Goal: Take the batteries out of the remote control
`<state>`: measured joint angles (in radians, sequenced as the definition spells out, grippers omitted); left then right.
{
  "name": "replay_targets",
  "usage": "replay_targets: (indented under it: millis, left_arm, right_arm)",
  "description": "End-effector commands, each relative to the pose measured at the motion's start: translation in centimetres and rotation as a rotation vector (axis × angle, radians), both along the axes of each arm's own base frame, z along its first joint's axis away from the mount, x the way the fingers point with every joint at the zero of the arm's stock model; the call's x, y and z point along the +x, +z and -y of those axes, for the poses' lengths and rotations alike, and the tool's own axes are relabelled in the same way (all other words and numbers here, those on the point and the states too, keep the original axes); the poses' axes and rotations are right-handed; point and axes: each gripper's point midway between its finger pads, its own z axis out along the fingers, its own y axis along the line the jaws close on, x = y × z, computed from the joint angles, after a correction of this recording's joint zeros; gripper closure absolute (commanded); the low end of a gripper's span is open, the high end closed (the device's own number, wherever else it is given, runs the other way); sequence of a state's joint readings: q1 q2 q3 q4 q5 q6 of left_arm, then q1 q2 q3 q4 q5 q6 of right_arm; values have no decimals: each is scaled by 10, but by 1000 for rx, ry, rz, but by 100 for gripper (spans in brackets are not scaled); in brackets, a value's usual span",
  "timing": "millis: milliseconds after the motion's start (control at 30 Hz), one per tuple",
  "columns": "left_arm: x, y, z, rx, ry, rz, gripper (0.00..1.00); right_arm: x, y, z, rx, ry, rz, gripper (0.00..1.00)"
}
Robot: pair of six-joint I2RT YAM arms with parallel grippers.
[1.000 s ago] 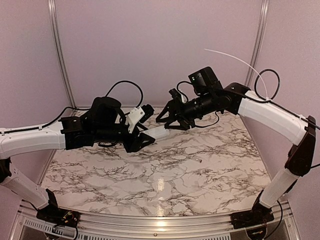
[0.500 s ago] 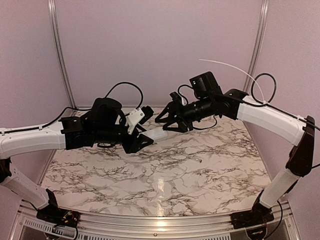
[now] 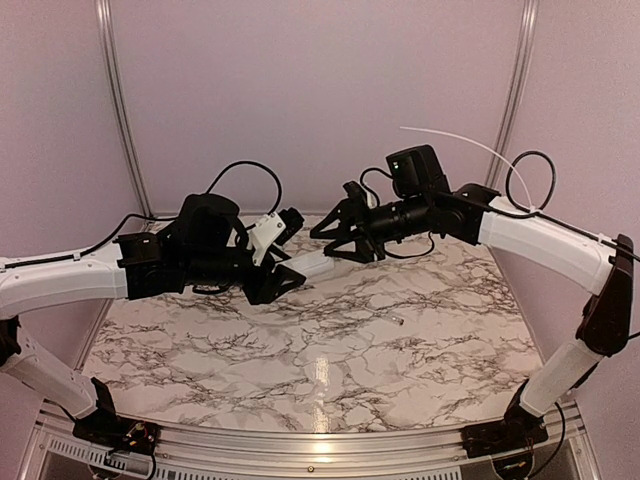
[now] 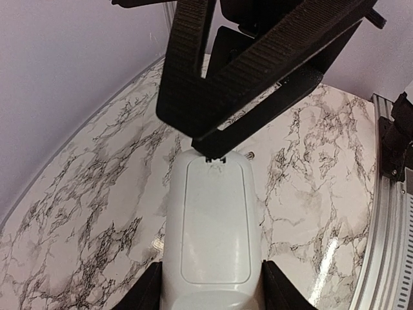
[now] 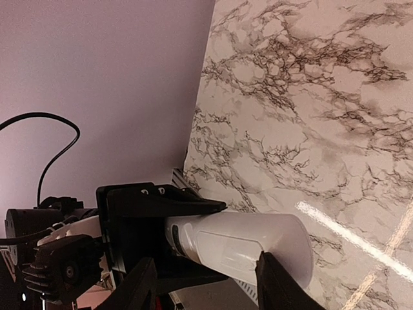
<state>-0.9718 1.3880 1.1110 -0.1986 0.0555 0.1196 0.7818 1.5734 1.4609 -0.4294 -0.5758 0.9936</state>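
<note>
Two arms: they meet in mid-air over the far half of the desk (image 3: pixel 350 375), one reaching in from the left and one from the right.
Left tool (image 3: pixel 283 280): clenched on the left end of the remote control (image 3: pixel 318 263), with one finger on each long side.
Remote control: held clear above the marble desk near the far wall, its free end pointing right toward the other arm.
Right tool (image 3: pixel 340 238): released, fingers spread and gripping nothing; one fingertip (image 4: pixel 219 129) meets the remote's free end.
Top view only: both arms whole, a green light (image 3: pixel 399 159) on the right wrist housing, and a thin white strand (image 3: pixel 470 137) arcing above the right arm.
Left wrist view only: the remote's back faces the camera. The cover (image 4: pixel 216 219) sits over the compartment, with dark latch marks (image 4: pixel 213 159) at its far edge just under the right fingertip. The batteries are hidden.
Right wrist view only: the remote seen side-on, lying across the gap between the spread fingers (image 5: pixel 141 284).
Small pale thing (image 3: pixel 397 322): lies on the desk right of centre, well apart from both tools; too small to tell what it is.
</note>
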Motion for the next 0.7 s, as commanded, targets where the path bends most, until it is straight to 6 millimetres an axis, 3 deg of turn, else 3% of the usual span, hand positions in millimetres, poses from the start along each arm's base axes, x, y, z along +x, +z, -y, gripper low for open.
replay_targets:
  millis: [0,300,667]
  left_arm:
    - [3,40,14,-139,-25,88,82]
    - [3,40,14,-140,-23,84,82]
    - [2,41,11,-142,-16,86,82]
  right_arm:
    - [-37,40,-19,160,158,-20,49]
    - [-37,51,-20,200,159,-11,49]
    - [-37,49,-19,196,153,-10,49]
